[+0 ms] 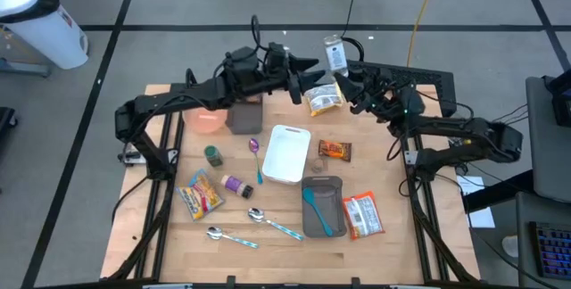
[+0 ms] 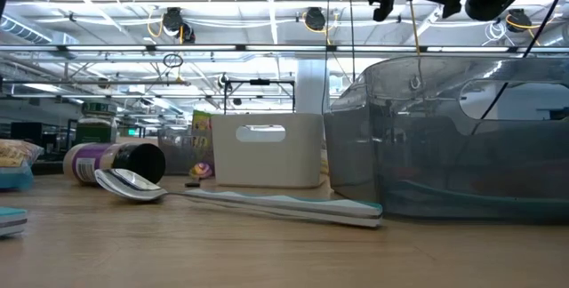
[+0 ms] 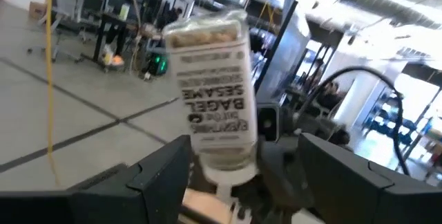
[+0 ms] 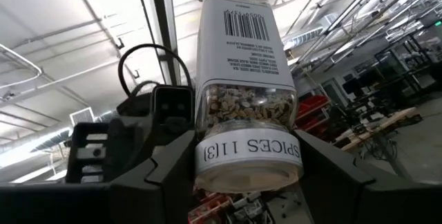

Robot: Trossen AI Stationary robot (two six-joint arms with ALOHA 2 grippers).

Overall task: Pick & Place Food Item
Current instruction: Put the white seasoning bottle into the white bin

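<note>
A clear spice jar (image 1: 335,54) with a white label and seeds inside hangs high over the table's far edge, between the two arms. My right gripper (image 1: 348,75) comes in from the table's right and is shut on the jar (image 4: 245,79). My left gripper (image 1: 312,73) faces it from the table's left and is open. In the left wrist view the jar (image 3: 214,92) stands beyond the left fingers, in line with the gap between them, and they do not touch it. My right gripper pinches the jar's white lid end (image 4: 248,162) between its two fingers, one on each side. The fingers slant upward from the table's right. The jar sticks out past the fingertips along their line, lid toward the wrist, lifted clear of the table.
Below the jar a snack bag (image 1: 325,99) lies near the far edge. Also on the table are a pink bowl (image 1: 207,119), a white tray (image 1: 287,153), a grey bin (image 1: 322,205) with a teal utensil, a candy bar (image 1: 335,150), two snack packs, small jars and spoons.
</note>
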